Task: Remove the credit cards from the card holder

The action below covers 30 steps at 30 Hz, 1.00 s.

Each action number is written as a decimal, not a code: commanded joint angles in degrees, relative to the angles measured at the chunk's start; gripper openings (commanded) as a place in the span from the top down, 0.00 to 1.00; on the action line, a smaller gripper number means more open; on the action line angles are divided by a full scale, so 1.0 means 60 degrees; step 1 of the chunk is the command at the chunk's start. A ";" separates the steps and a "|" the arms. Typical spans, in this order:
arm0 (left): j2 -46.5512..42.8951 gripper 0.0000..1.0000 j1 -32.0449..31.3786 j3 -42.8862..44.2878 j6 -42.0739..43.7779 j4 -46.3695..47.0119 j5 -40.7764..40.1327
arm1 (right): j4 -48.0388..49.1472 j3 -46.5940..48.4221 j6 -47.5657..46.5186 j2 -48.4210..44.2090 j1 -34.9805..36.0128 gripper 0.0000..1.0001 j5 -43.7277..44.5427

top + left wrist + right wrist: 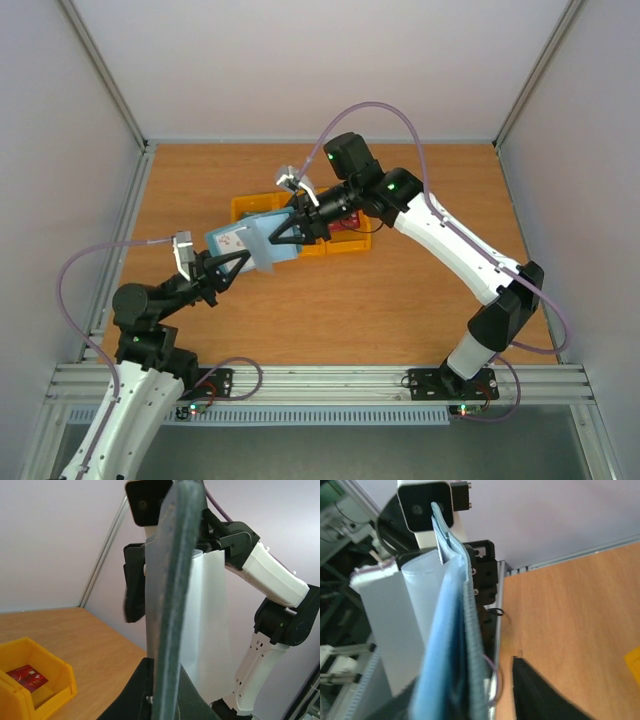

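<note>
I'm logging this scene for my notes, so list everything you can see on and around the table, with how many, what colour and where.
card holder: one, dusty blue, held up off the table between the two grippers.
whitish sheet: one, whitish, standing out of the card holder; card or flap, cannot tell.
yellow bins: count unclear, yellow, on the table behind the card holder.
red card: one, red, lying inside one of the yellow bins.
table: one, wood brown, under everything.
left gripper: one, black, shut on the card holder's near edge.
right gripper: one, black, jaws open around the card holder's far edge.
</note>
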 commanded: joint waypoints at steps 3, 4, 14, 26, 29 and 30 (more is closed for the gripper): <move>-0.0223 1.00 -0.0064 -0.0277 0.0226 -0.0193 -0.0684 | 0.0067 -0.0005 -0.0006 -0.0185 0.0032 0.38 0.0677; -0.0224 1.00 -0.0060 -0.0279 0.0240 -0.0271 -0.0731 | 0.0256 -0.0166 0.0099 -0.0346 0.0025 0.36 0.0742; -0.0109 1.00 -0.0049 -0.0287 0.0453 -0.0425 -0.0934 | 0.1348 -0.1012 0.0867 -0.1156 0.2029 0.01 0.8794; -0.0292 1.00 -0.0042 -0.0206 0.0616 -0.0588 -0.0604 | 0.1399 -0.0191 0.1615 -0.0351 0.2025 0.33 0.7022; -0.0366 1.00 -0.0049 -0.0206 0.0585 -0.0542 -0.0534 | 0.1324 -0.0385 0.1508 -0.0601 0.1971 0.66 0.6995; -0.0387 1.00 -0.0046 -0.0206 0.0569 -0.0507 -0.0504 | 0.1264 -0.0457 0.1430 -0.0676 0.1919 0.73 0.6917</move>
